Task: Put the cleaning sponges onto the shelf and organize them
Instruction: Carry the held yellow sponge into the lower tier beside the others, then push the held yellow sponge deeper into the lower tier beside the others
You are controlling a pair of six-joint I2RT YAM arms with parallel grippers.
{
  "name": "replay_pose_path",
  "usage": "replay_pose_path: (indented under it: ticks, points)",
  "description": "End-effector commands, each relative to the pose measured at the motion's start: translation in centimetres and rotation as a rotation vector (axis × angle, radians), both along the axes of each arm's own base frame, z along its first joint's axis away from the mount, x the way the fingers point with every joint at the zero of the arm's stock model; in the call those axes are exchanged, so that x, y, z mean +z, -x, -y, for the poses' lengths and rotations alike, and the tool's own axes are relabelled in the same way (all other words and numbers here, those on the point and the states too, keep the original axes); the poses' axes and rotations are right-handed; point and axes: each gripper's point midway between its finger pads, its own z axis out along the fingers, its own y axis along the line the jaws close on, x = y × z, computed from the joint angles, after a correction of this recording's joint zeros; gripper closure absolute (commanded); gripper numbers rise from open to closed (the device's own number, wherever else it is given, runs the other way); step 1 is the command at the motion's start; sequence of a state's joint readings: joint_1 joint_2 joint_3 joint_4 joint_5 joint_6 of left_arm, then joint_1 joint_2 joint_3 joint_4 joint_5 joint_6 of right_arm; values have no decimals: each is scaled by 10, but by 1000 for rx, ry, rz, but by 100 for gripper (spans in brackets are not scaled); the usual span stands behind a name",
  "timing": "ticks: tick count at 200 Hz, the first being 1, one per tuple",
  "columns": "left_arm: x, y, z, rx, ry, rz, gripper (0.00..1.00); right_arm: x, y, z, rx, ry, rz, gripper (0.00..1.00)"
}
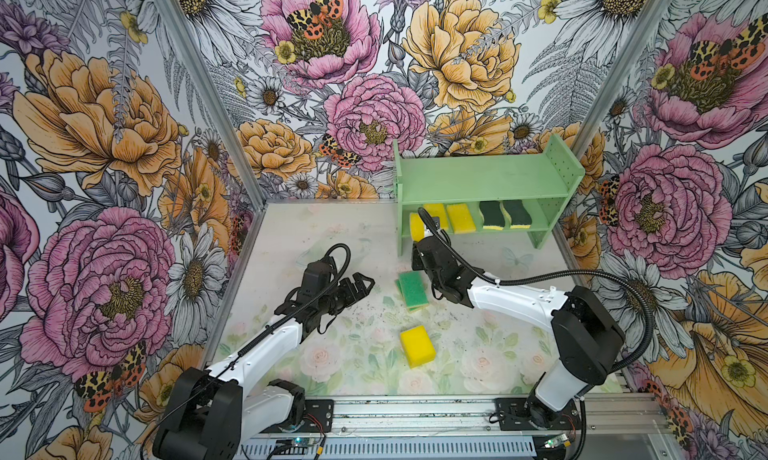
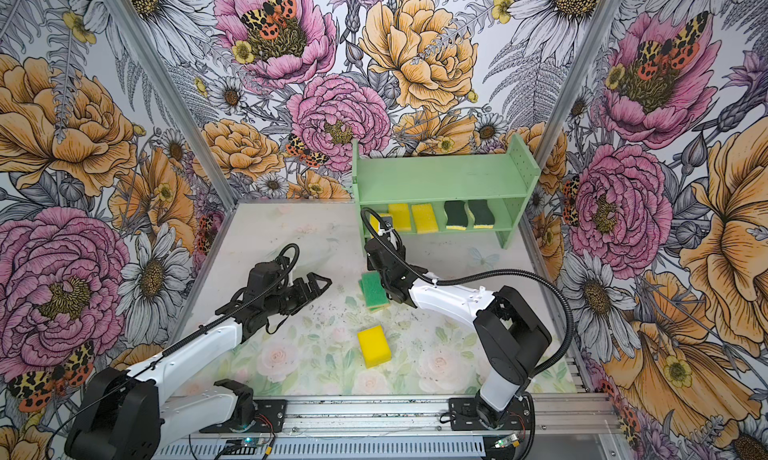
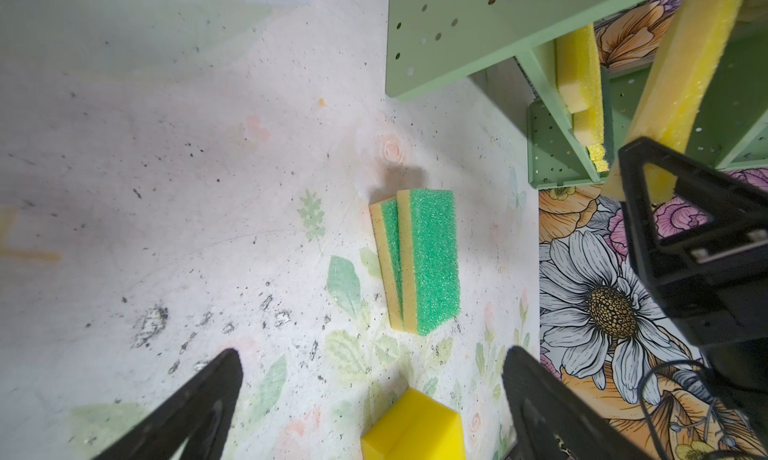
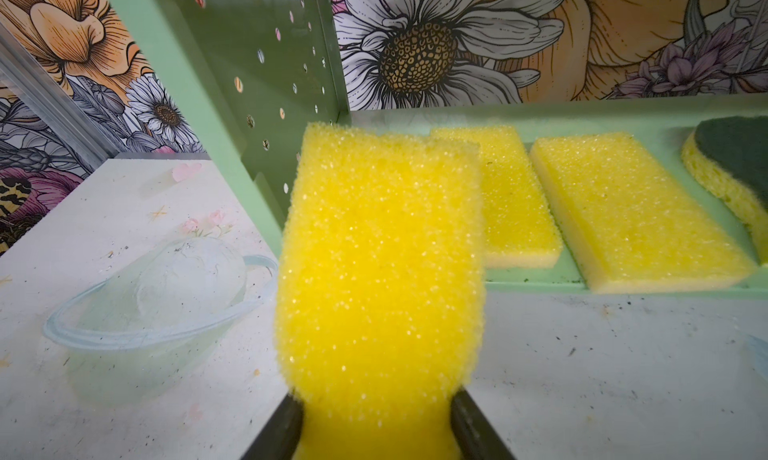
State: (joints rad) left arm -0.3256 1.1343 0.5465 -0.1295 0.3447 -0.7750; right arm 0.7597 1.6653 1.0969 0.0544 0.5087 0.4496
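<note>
My left tool (image 1: 362, 284) hangs released above the pale floral desk (image 1: 332, 229). Right of it lie two overlapping teal-topped yellow foam sponges (image 1: 411, 291) and a plain yellow foam block (image 1: 417, 345). My right tool (image 4: 376, 412) clenches a plain yellow sponge (image 4: 380, 270) at the left end of the lower tier of the mint-green perforated shelf (image 1: 478, 175). Further right on that tier lie two flat yellow sponges (image 1: 460, 218) and two wavy dark-green-topped sponges (image 1: 491, 214).

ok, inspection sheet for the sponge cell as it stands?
Surface: floral table, dark specks.
Job's things: shelf lower tier holds two yellow sponges and two dark-green sponges; top tier bare; teal pair overlapped and loose yellow sponge on table.
Clutter: nothing seen.
Grippers: left gripper open, empty, above table; right gripper shut on held yellow sponge at shelf's left end.
Cables: black conduit looped along both arms.
Surroundings: floral walls, aluminium rail.
</note>
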Motion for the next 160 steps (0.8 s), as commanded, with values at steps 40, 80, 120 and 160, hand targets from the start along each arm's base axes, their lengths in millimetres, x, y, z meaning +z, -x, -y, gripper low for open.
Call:
replay_pose_path:
  ticks: [40, 80, 120, 160]
  points:
    - [8, 0, -1, -17, 5, 40, 1, 8, -8, -3, -4, -7, 55, 52]
    - [11, -3, 0, -25, 8, 50, 1, 8, -9, -4, -2, -4, 65, 52]
    - [8, -7, 0, -27, 7, 46, 1, 3, -15, -9, 3, -7, 68, 52]
    - [6, -9, 0, -47, -13, 43, 1, -1, -20, -18, 17, -33, 77, 52]
